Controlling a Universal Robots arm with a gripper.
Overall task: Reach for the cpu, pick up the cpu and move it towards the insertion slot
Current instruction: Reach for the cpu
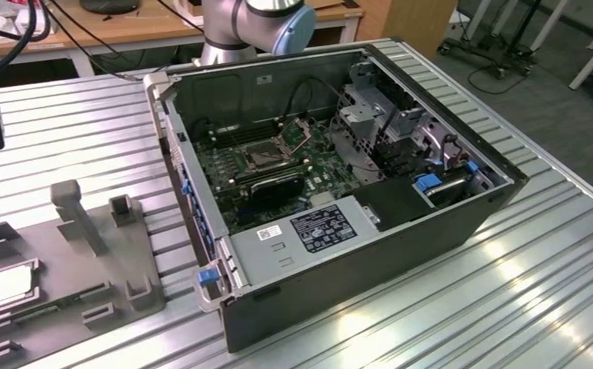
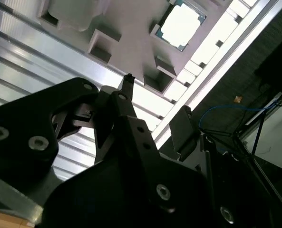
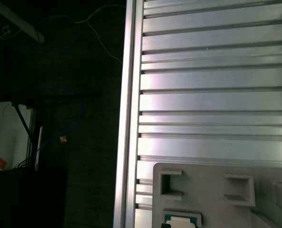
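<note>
The cpu [image 1: 11, 286] lies well apart from the jaws.

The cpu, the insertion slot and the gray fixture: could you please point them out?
cpu [image 2: 181, 23]: second wrist view, middle of its silvery top.
insertion slot [image 1: 265, 158]: exterior view, centre of the dark socket.
gray fixture [image 1: 65, 273]: exterior view, bare flat base.

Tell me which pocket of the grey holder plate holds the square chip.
The one at the plate's edge on the exterior view's left: the silvery-white chip lies flat in it, and it is wider than the others.
</note>
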